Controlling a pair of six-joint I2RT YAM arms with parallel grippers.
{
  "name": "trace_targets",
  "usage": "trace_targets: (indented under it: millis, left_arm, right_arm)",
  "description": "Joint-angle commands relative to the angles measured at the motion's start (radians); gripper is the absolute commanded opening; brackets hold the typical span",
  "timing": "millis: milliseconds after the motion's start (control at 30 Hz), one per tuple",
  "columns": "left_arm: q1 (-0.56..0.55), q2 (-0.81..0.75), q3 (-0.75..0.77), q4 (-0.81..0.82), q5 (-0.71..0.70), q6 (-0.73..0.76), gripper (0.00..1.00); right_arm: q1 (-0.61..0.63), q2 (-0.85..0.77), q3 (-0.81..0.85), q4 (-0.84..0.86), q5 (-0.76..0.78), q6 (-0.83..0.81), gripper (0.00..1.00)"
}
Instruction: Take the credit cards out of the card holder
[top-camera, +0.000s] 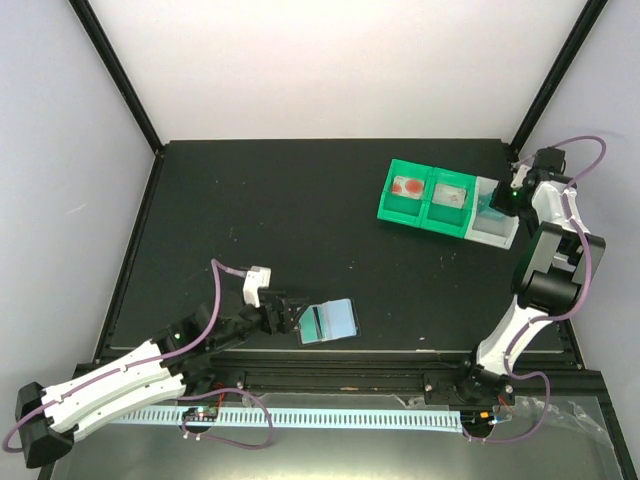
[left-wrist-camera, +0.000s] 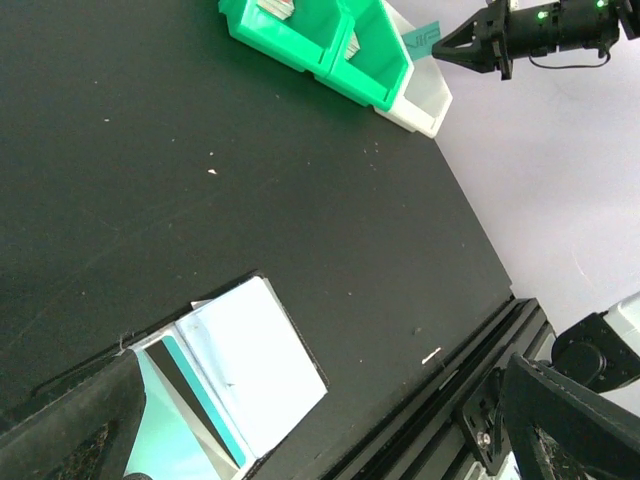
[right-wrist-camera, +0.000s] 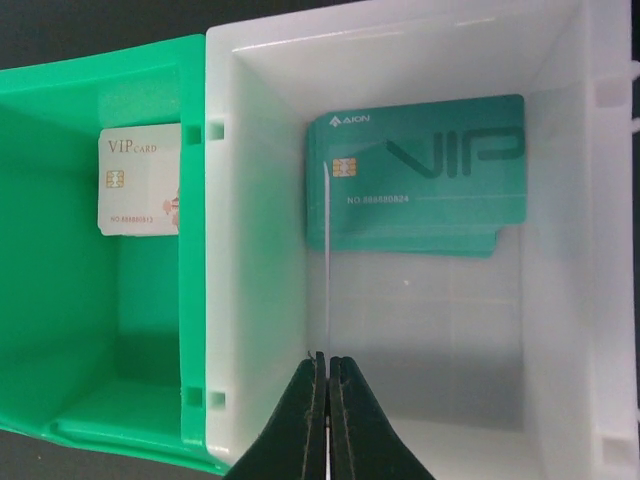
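Black matting covers the table, with pale walls behind it and a black frame at the corners. Seen from above, a green-and-white tray sits toward 2 o'clock on the mat, and the card holder lies open and flat near the front edge, at about 6 o'clock.

The left gripper is low at the holder's 9 o'clock side with its jaws spread wide and nothing clamped between them. Its wrist camera shows the holder's inside: a pale whitish face, a thin teal strip and a mint-green face side by side. Whether those are credit cards or only the holder's panels is hard to say from here.

The right gripper hangs over the tray's white end compartment, its fingers pinched together. A fine pale line rises from the tips toward 12 o'clock. It is probably the held card seen edge-on, since the left wrist view shows a teal card sticking out of those tips.

A stack of teal VIP cards lies on the floor of the white compartment. In the green compartment at its 9 o'clock, a white VIP card lies flat.
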Motion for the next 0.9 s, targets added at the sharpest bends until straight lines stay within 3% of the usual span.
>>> trace_targets:
  millis: [0, 600, 867]
  left_arm:
    - [0.007, 0.017, 0.016, 0.023, -0.038, 0.000, 0.99]
    - [0.006, 0.101, 0.045, 0.038, -0.049, 0.007, 0.99]
    - [0.007, 0.120, 0.052, 0.045, -0.058, 0.007, 0.99]
  right_arm:
    - [-0.005, 0.038, 0.076, -0.041, -0.034, -0.039, 0.01]
    - [-0.005, 0.186, 0.244, -0.131, -0.070, -0.058, 0.01]
    - [-0.005, 0.255, 0.303, -0.133, -0.024, -0.037, 0.10]
